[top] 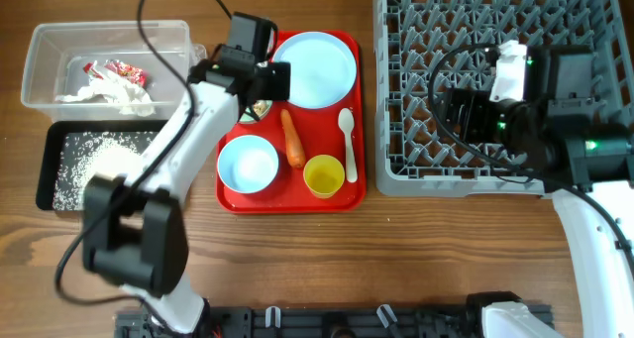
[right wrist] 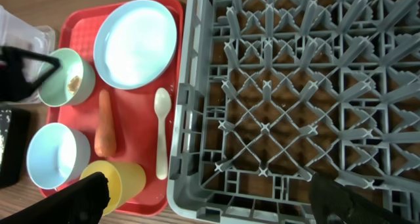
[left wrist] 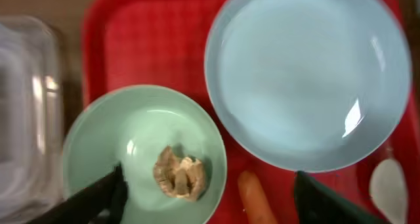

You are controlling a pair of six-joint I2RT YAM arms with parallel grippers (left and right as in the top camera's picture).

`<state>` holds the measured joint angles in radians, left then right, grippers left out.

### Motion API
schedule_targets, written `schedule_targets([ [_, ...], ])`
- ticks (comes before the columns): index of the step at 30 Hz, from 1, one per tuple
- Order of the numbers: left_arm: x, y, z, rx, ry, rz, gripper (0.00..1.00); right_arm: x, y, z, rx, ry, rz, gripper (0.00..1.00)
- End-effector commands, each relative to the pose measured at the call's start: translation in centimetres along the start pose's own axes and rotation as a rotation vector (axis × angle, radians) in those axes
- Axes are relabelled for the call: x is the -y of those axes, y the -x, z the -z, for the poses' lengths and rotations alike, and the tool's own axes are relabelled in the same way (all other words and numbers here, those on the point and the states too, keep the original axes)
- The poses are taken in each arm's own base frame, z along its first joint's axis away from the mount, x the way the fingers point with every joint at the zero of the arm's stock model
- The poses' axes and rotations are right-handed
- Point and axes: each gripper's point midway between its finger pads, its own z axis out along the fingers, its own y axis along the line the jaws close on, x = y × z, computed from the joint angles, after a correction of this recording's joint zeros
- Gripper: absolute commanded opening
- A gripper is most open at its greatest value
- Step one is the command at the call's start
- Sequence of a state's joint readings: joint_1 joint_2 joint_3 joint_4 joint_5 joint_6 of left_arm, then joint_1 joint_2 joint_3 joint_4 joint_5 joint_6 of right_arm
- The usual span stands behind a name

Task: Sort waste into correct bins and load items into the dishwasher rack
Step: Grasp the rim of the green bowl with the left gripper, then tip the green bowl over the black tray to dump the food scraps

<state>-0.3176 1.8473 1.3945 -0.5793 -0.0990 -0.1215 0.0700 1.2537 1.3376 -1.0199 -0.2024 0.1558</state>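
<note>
My left gripper (top: 261, 92) is open and empty above a pale green bowl (left wrist: 131, 135) holding brownish food scraps (left wrist: 179, 173) on the red tray. The round pale blue plate (top: 313, 68), carrot (top: 292, 140), white spoon (top: 347, 138), yellow cup (top: 323, 175) and second bowl (top: 248, 166) lie on the same tray. The clear tub (top: 45, 43) holds the red wrapper (top: 124, 72) and white tissue (top: 109, 98). The black tray (top: 48, 169) holds rice (top: 99, 160). My right gripper (top: 448, 112) is open and empty over the grey dishwasher rack (top: 396, 169).
The red serving tray (top: 230, 201) sits between the bins and the rack, its right edge close to the rack's left wall (right wrist: 184, 106). Bare wooden table runs along the front. Cables hang over the tub and the rack.
</note>
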Motion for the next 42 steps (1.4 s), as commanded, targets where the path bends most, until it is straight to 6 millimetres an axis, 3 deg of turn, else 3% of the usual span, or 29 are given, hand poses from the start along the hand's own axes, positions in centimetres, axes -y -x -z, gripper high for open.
schedule_targets([
  [1,2.2,-1.9,-2.4,-0.073,-0.059,-0.077,0.73,0.1,0.0,-0.9,-0.027,0.003,-0.012,1.00],
  [2,2.6,-2.4,-2.9,-0.087,-0.061,-0.085,0.68,0.2,-0.1,-1.2,-0.039,0.001,-0.015,1.00],
  [4,3.0,-3.3,-3.7,-0.118,-0.060,-0.080,0.48,0.4,-0.4,-1.9,-0.067,-0.003,-0.021,1.00],
  [11,1.2,-4.4,-5.4,-0.155,0.031,0.021,0.42,0.6,-0.6,-2.5,-0.091,-0.007,-0.026,1.00],
  [13,1.2,-4.4,-5.4,-0.156,0.030,0.021,0.16,0.6,-0.6,-2.5,-0.090,-0.007,-0.025,1.00],
  [14,1.2,-4.4,-5.4,-0.156,0.030,0.021,0.08,0.6,-0.6,-2.5,-0.090,-0.007,-0.025,1.00],
  [20,1.1,-4.7,-5.1,-0.170,0.035,0.045,0.04,0.6,-0.6,-2.5,-0.091,-0.007,-0.025,1.00],
  [22,1.1,-4.2,-3.5,-0.180,0.031,0.053,0.04,0.6,-0.6,-2.5,-0.090,-0.007,-0.025,1.00],
  [28,1.2,1.5,4.4,-0.054,0.001,0.072,0.04,0.6,-0.6,-2.5,-0.091,-0.007,-0.024,1.00],
  [30,1.0,2.0,7.2,-0.036,-0.003,0.111,0.04,0.6,-0.7,-2.5,-0.091,-0.008,-0.021,1.00],
  [33,-0.3,0.2,11.5,-0.077,-0.005,0.210,0.04,0.6,-0.6,-2.5,-0.090,-0.007,-0.022,1.00],
  [35,-1.0,-1.1,13.2,-0.128,-0.045,0.247,0.04,0.6,-0.7,-2.5,-0.091,-0.008,-0.022,1.00],
  [36,-1.8,-1.9,14.0,-0.163,-0.062,0.278,0.04,0.6,-0.7,-2.5,-0.092,-0.008,-0.022,1.00],
  [37,-3.9,-3.4,14.9,-0.227,-0.075,0.331,0.04,0.6,-0.7,-2.5,-0.092,-0.008,-0.022,1.00],
  [42,-8.9,-4.6,15.6,-0.265,-0.294,0.405,0.04,0.6,-0.6,-2.5,-0.090,-0.007,-0.022,1.00],
])
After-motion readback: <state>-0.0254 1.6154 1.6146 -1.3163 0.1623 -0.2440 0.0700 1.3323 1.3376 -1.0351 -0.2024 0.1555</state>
